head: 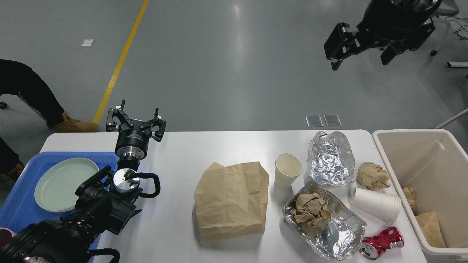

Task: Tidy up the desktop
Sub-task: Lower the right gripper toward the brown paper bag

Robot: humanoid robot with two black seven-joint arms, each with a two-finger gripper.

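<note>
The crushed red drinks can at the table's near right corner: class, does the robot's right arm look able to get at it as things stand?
Probably yes. The crushed red drinks can lies in the open on the white desktop, with nothing on top of it. The right end effector hangs open high above that side, holding nothing, and nothing stands between them.

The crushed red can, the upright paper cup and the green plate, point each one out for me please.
crushed red can (pixel 384 241), head view, on the middle of its dented red side.
upright paper cup (pixel 287 176), head view, on its outer white wall.
green plate (pixel 62 182), head view, on its bare centre.
</note>
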